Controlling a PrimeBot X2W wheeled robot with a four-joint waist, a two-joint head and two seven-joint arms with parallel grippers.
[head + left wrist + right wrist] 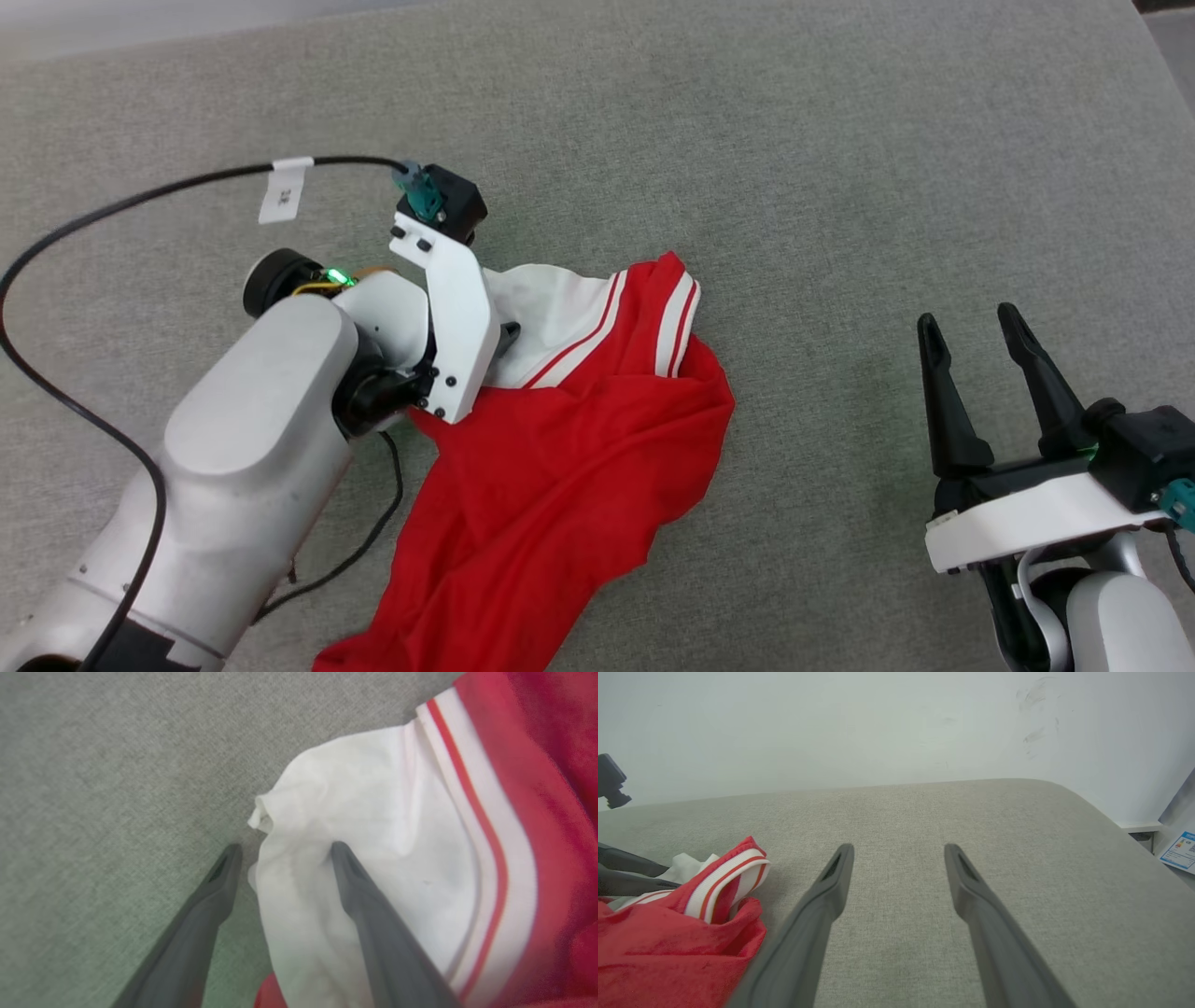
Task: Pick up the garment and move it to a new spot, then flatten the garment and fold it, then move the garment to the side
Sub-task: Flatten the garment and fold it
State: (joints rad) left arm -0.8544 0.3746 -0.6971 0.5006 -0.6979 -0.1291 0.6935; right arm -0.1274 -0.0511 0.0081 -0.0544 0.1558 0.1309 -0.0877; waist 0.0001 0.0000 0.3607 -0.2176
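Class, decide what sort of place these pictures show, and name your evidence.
Probably an indoor robot test bench for cloth handling: a grey fabric-covered surface against a plain white wall, a crumpled garment, and a tagged cable.

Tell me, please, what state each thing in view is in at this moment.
garment: crumpled and unfolded, lying on the grey surface.
left gripper: open, low at the garment's white sleeve, with the sleeve's edge between its fingers, not clamped.
right gripper: open and empty, apart from the garment, off to its right.
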